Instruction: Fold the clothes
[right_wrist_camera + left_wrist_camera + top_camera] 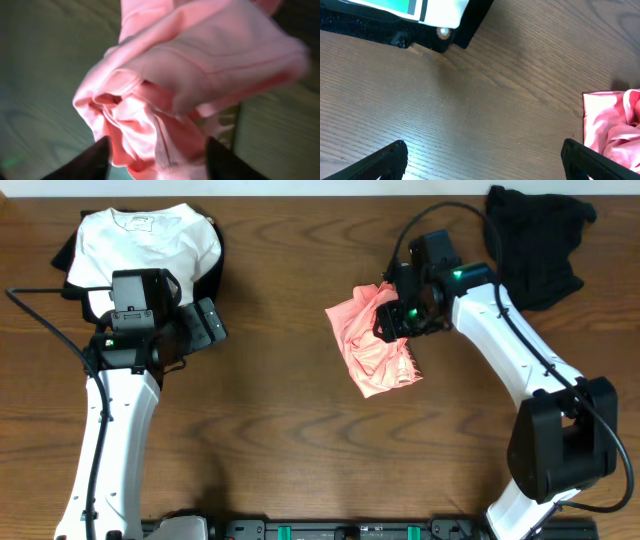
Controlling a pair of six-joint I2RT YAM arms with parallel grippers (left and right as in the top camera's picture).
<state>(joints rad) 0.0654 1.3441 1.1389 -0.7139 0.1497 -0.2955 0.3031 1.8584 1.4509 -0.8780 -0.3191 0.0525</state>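
While the right pincer point(393, 318) hangs over the middle of the bench point(290, 430), a little toward the right edge, it is over the pink shirt's far end. Its wrist camera shows the two fingers point(95, 162) drawn partway in on a thick wad of pink cloth, folds spilling out around them, so I read that as fingers still closing, with no grip on the bunch yet. The rest of the shirt trails away from the pincer toward the near edge, slanting slightly to the right. That is its long axis, far to near, and it is crumpled, not spread flat.

Over on the left side, the left pincer point(210, 325) is wide open with nothing in it, bare wood between its tips. From its own camera the pink cloth peeks in at the right of the picture, well apart from the fingers. So the right arm is over the shirt and the left arm has a clear stretch of bench to cross.

A white shirt point(150, 235) sits at the far-left corner, a black garment point(535, 245) at the far-right corner.

My call: the shirt needs opening out first, and the loose hem lies nearer the near edge, toward the left arm's side.
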